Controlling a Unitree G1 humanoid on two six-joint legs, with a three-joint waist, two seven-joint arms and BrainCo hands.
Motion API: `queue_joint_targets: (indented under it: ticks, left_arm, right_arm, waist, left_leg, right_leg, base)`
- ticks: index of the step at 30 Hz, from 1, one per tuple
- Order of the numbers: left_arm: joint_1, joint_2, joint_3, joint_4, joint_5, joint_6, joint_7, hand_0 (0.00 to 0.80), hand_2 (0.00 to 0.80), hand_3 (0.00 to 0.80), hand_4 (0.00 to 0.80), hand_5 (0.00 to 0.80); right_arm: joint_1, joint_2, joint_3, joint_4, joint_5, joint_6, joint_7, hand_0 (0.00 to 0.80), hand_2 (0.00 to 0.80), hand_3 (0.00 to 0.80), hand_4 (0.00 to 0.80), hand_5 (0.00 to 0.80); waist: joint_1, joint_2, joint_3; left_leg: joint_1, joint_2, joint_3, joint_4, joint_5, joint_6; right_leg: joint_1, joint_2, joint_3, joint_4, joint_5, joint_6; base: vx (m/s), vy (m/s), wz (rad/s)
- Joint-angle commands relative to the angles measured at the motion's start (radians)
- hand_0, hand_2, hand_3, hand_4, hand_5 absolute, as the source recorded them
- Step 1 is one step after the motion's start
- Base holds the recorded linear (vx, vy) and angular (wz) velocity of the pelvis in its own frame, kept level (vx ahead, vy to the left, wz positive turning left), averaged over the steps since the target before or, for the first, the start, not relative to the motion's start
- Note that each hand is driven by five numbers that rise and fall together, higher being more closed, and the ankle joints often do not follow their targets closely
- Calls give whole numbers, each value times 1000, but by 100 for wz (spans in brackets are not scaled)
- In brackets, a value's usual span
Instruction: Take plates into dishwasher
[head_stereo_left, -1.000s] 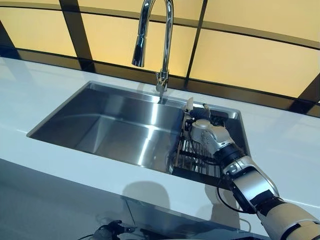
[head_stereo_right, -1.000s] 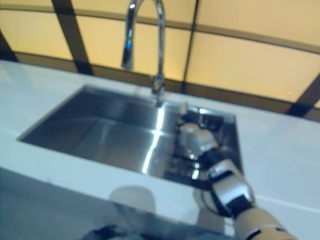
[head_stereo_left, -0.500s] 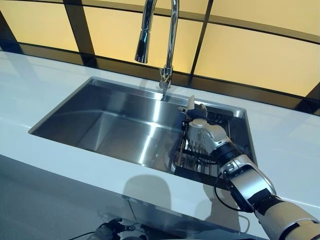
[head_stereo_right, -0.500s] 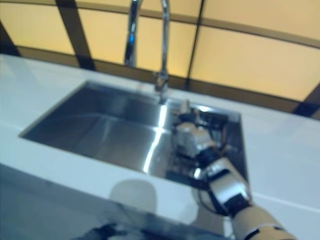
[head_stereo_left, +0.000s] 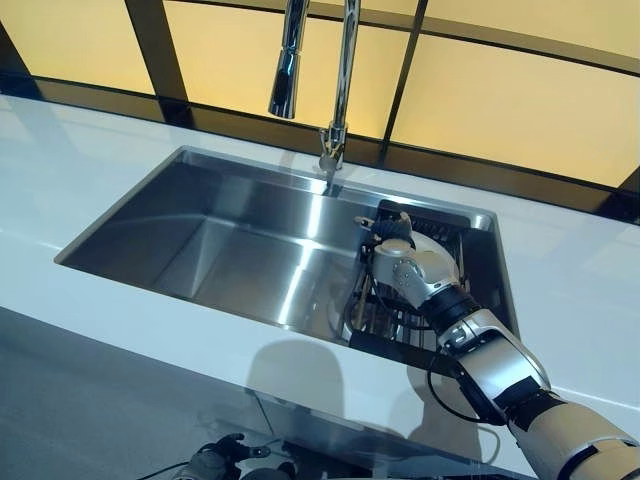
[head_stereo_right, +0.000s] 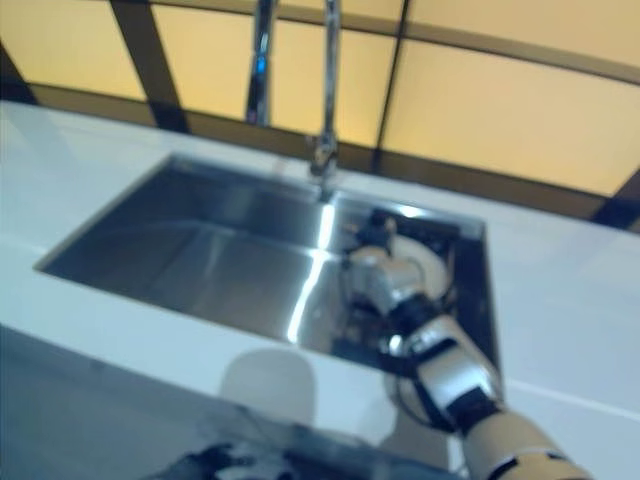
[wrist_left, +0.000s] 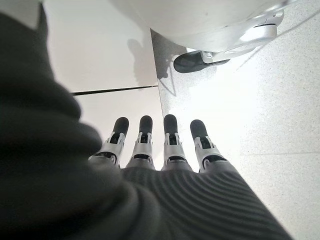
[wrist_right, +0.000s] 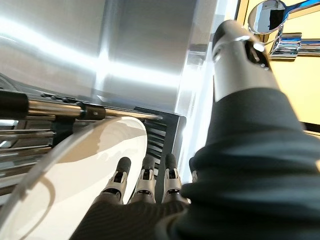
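The left hand (wrist_left: 165, 145) hangs low by the floor, fingers straight, holding nothing. Past the white counter (head_stereo_left: 600, 290), the right hand (head_stereo_left: 405, 270) reaches into the rack (head_stereo_left: 400, 325) at the sink's (head_stereo_left: 230, 250) right end. The plate (wrist_right: 75, 175), upright a moment ago, now leans flatter against its straight fingers: likely tipped out for lifting. Faucet (head_stereo_left: 340, 80) and amber panels (head_stereo_left: 500, 100) stand beyond.
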Motion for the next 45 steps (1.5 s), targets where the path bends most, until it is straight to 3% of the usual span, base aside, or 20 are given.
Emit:
queue_joint_targets:
  ticks: [1,4,5,6,8,12,17,26,31,37,45]
  left_arm:
    - [-53,-37,-84,38,-30,-3,9,0,0,0,0,0]
    - [-54,-38,-83,38,-26,-2,9,0,0,0,0,0]
    - [-53,-38,-84,39,-24,-3,9,0,0,0,0,0]
    - [-53,-38,-85,39,-24,-3,9,0,0,0,0,0]
    - [-56,-37,-84,40,-21,-3,7,0,0,0,0,0]
    - [-55,-36,-87,35,-16,-1,6,0,0,0,0,0]
    - [-48,-34,-88,33,-5,-2,1,0,0,0,0,0]
    - [-13,-3,-58,17,35,-12,-16,0,0,0,0,0]
    - [-10,13,-31,24,56,-19,-29,0,0,0,0,0]
    - [14,40,10,3,82,-40,-40,0,0,0,0,0]
    - [33,72,65,-24,92,-34,-45,0,0,0,0,0]
  right_arm:
    - [-99,-1,13,52,-2,-20,-19,775,775,775,775,775]
    - [-102,-4,11,50,-9,-15,-21,800,800,800,800,800]
    - [-106,-5,12,52,-7,-18,-25,778,778,778,778,778]
    - [-107,-6,12,52,-8,-18,-26,681,681,681,681,681]
    - [-115,-8,16,54,-46,-9,-5,0,0,0,0,0]
    - [-133,-21,27,49,-93,-4,39,0,0,0,0,0]
    - [-146,-42,22,12,-171,-85,124,0,0,0,0,0]
    - [-81,-196,-5,-127,-344,-38,247,0,0,0,0,0]
    - [-68,-291,10,-138,-580,-7,417,0,0,0,0,0]
    - [-68,-481,93,-201,-998,-65,658,0,0,0,0,0]
    - [79,-619,38,-360,-996,-58,947,0,0,0,0,0]
  waist:
    - [27,13,-9]
    - [29,12,-7]
    - [30,12,-6]
    - [30,12,-6]
    - [32,12,-6]
    - [35,10,-6]
    - [37,8,-7]
    - [20,0,-6]
    - [7,-10,-8]
    - [-7,-25,-10]
    - [-42,-43,-1]
  left_leg:
    - [-29,-4,105,-2,-8,33]
    - [-30,-3,104,-1,-8,33]
    - [-31,-3,104,-2,-7,33]
    - [-31,-3,104,-1,-6,33]
    - [-31,-3,103,-2,-7,32]
    - [-30,-3,102,-2,-6,31]
    - [-28,-2,101,0,-8,30]
    - [-23,2,111,2,-13,32]
    - [-23,6,123,4,-16,31]
    - [-24,12,136,1,-18,32]
    - [-26,23,149,-5,-16,35]
  right_leg:
    - [4,-28,32,95,-54,41]
    - [3,-30,30,95,-54,42]
    - [3,-30,28,95,-54,42]
    - [2,-30,28,95,-53,42]
    - [2,-30,26,95,-53,43]
    - [4,-30,24,95,-54,43]
    - [9,-30,18,96,-57,44]
    - [8,-26,19,101,-58,53]
    - [8,-24,25,97,-57,55]
    - [2,-18,35,100,-57,63]
    - [-17,-11,53,118,-58,72]
  base:
    - [0,0,0]
    - [0,0,0]
    - [0,0,0]
    - [0,0,0]
    - [0,0,0]
    - [0,0,0]
    - [0,0,0]
    - [2,-4,0]
    - [0,0,0]
    - [1,-5,0]
    - [-3,-11,-4]
